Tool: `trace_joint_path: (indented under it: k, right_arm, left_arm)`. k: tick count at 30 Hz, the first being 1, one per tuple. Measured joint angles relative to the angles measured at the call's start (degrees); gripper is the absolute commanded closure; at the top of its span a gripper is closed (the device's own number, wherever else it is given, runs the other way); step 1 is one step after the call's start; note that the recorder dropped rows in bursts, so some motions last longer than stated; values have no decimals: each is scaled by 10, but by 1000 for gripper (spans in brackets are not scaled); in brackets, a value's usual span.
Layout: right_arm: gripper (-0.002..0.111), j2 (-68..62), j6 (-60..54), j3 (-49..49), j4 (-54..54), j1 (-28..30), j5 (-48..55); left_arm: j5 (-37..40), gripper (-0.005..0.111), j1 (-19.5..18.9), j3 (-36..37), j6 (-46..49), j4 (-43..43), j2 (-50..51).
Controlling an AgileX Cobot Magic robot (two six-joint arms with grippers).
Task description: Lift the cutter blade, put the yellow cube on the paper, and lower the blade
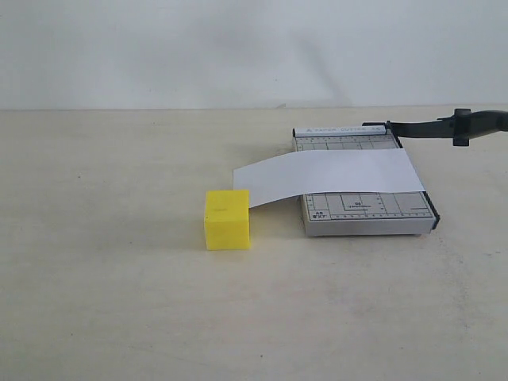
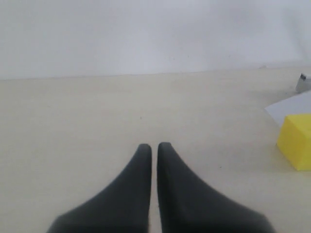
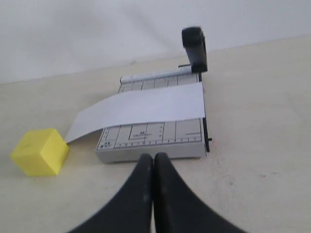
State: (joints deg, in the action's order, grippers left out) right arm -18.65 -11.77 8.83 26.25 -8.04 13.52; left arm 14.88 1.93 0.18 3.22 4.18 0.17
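The yellow cube (image 1: 228, 220) sits on the table, touching the left end of the white paper (image 1: 333, 175), which lies across the grey trimmer base (image 1: 373, 214) and overhangs it on the left. The cutter blade (image 1: 432, 127) is lifted off the base, rising from its hinge at the far right corner. In the right wrist view my right gripper (image 3: 154, 156) is shut and empty, just short of the base's near edge (image 3: 150, 145), with the blade handle (image 3: 195, 48) beyond. My left gripper (image 2: 154, 145) is shut and empty, well to the left of the cube (image 2: 296, 141). Neither gripper shows in the exterior view.
A plain beige tabletop (image 1: 119, 302) stretches around the trimmer, and a white wall (image 1: 238, 48) stands behind it. A corner of the paper (image 2: 291, 107) shows at the edge of the left wrist view.
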Motion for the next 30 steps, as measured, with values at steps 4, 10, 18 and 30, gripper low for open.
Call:
trace_joint_path:
  k: [4, 10, 18, 30]
  right_arm:
    - [108, 0, 0, -12, 0, 0, 10]
    - [108, 23, 0, -81, 0, 0, -230]
    - [108, 62, 0, -85, -49, 0, -308]
    - [108, 65, 0, -86, -54, 0, -267]
  left_arm:
    - [-64, 102, 0, 0, -6, 55, 0]
    - [-160, 102, 0, 0, -8, 79, 0]
    - [-271, 102, 0, 0, -68, 79, 0]
    - [-282, 102, 0, 0, -194, 78, 0]
